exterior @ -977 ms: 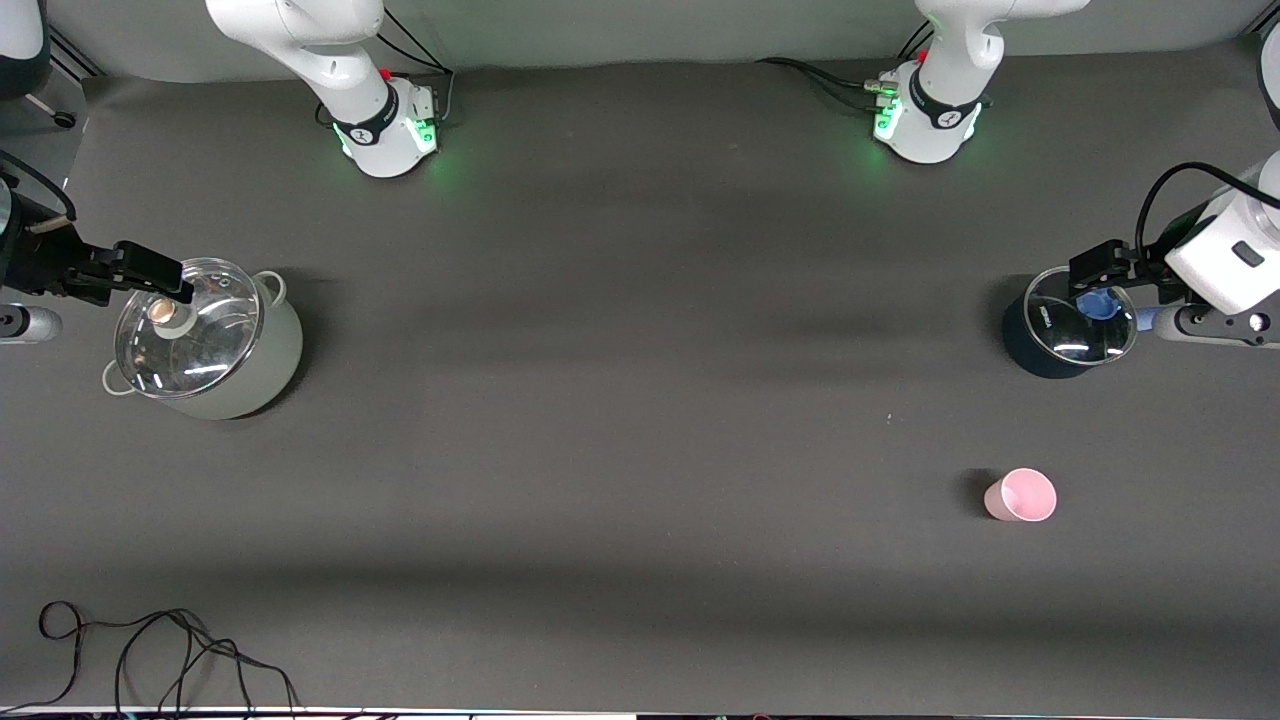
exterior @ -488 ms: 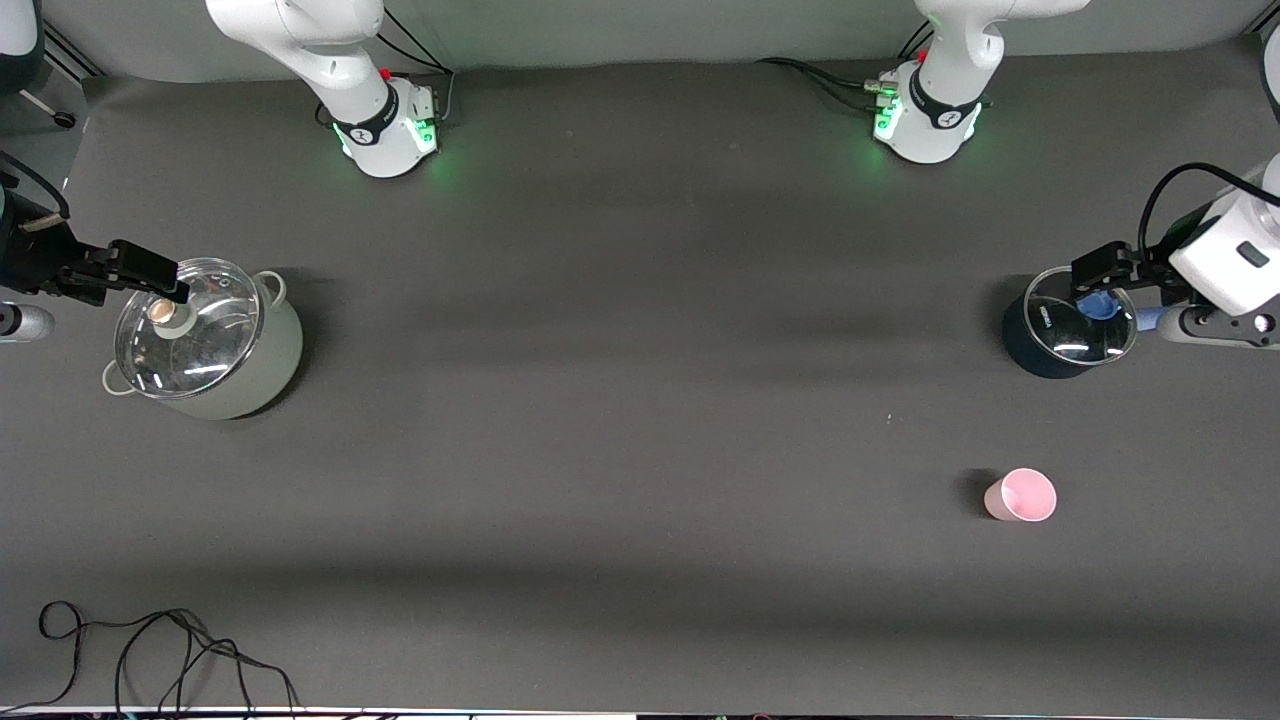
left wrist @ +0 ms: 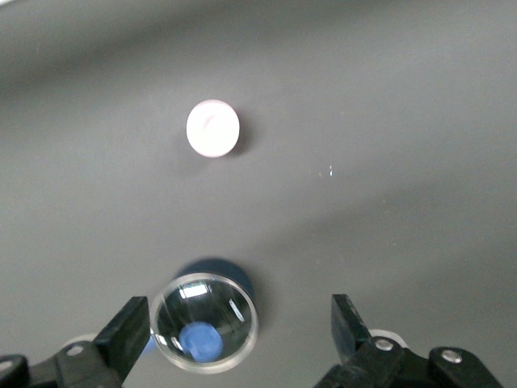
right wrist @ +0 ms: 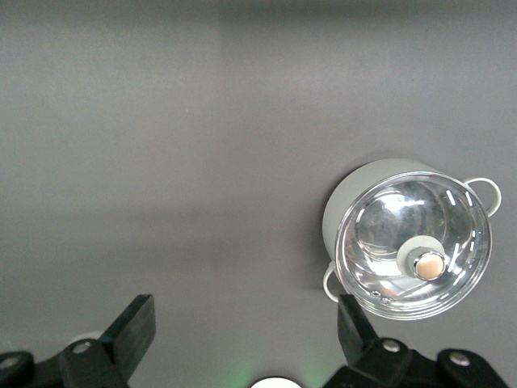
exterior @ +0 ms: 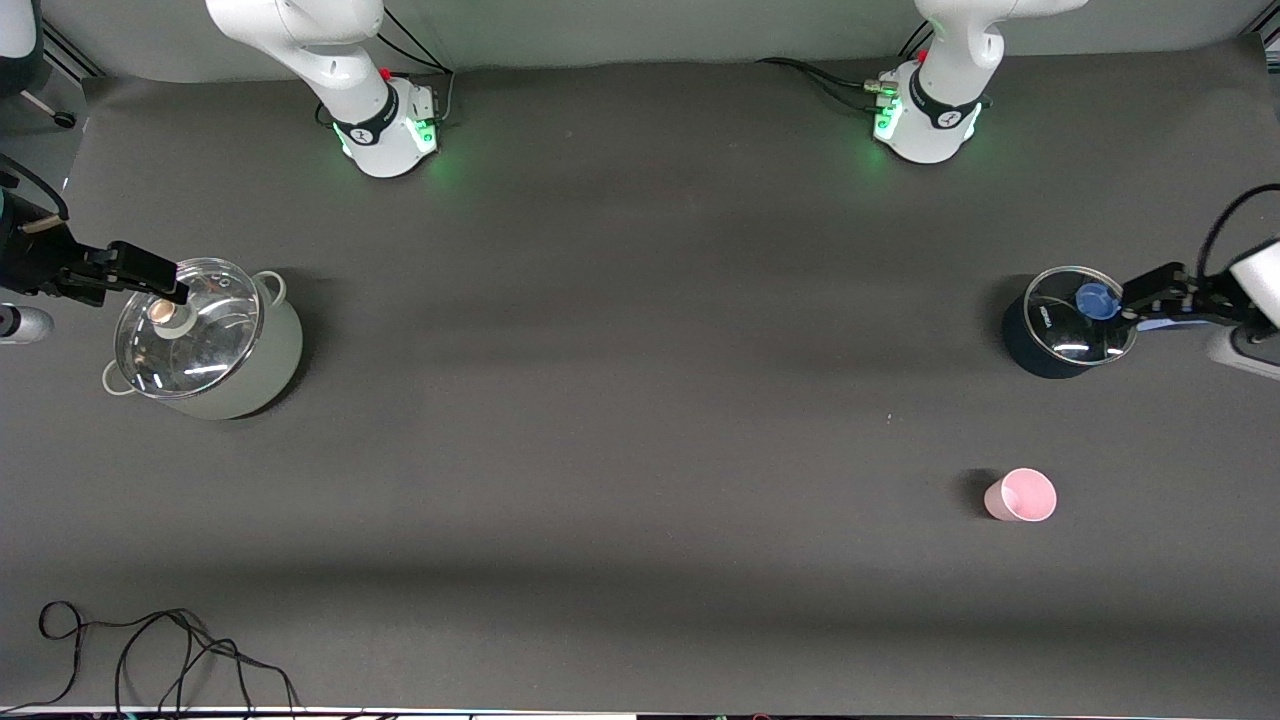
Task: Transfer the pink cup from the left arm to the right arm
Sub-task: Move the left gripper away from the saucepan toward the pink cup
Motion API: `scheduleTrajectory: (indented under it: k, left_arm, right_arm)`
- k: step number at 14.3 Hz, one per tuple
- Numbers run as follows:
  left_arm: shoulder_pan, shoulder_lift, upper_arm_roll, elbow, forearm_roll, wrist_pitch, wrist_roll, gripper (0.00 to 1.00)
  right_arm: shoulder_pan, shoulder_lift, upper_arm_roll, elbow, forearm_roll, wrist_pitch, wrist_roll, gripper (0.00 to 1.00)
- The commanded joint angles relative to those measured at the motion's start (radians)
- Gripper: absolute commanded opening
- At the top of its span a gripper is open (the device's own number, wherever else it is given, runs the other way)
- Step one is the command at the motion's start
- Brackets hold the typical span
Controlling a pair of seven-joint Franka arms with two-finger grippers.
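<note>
The pink cup (exterior: 1020,495) stands upright on the dark table mat toward the left arm's end, nearer to the front camera than the dark pot. It also shows in the left wrist view (left wrist: 212,128), apart from the fingers. My left gripper (exterior: 1142,298) is open and empty, up over the outer rim of the dark pot; its own view (left wrist: 240,327) shows the jaws spread wide. My right gripper (exterior: 160,281) is open and empty over the rim of the pale pot, and its own view (right wrist: 246,327) shows the jaws wide apart.
A dark blue pot (exterior: 1030,345) with a glass lid and blue knob (left wrist: 200,342) stands at the left arm's end. A pale pot (exterior: 270,360) with a glass lid (right wrist: 388,234) stands at the right arm's end. A loose black cable (exterior: 150,650) lies near the front edge.
My left gripper has drawn back from over the dark pot's blue knob toward the table's end. The right gripper has shifted only slightly. The cup has not moved.
</note>
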Motion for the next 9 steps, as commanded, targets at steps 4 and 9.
scheduleTrajectory:
  k: [4, 9]
  left_arm:
    - [0.167, 0.135, 0.001, 0.148, -0.182, 0.036, 0.54, 1.0]
    - [0.29, 0.29, 0.001, 0.217, -0.411, 0.064, 0.858, 1.0]
  right_arm:
    - [-0.004, 0.027, 0.002, 0.03, 0.018, -0.017, -0.006, 1.0]
    - [-0.008, 0.027, -0.001, 0.027, 0.011, -0.017, -0.04, 1.0]
